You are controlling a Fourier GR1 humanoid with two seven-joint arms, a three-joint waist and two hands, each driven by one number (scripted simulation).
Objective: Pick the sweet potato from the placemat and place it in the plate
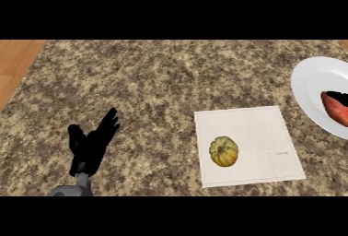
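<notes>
Lying lengthwise on the white round plate (309, 87) at the right edge, the reddish-orange sweet potato (336, 109) seems already placed, though partly cropped. Only a yellow squash (223, 151) sits on the white placemat (262, 124). Left hand (92, 143) rests far left on the bench, fingers straight.

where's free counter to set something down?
Bare counter between the left hand and the placemat, and along the far edge. Placemat's right half is free beside the squash. Crowded at the plate, which holds the sweet potato.

Sweet potato (334, 108) in the plate (310, 87) – right of the placemat (262, 133) bearing a squash (223, 151)
</notes>
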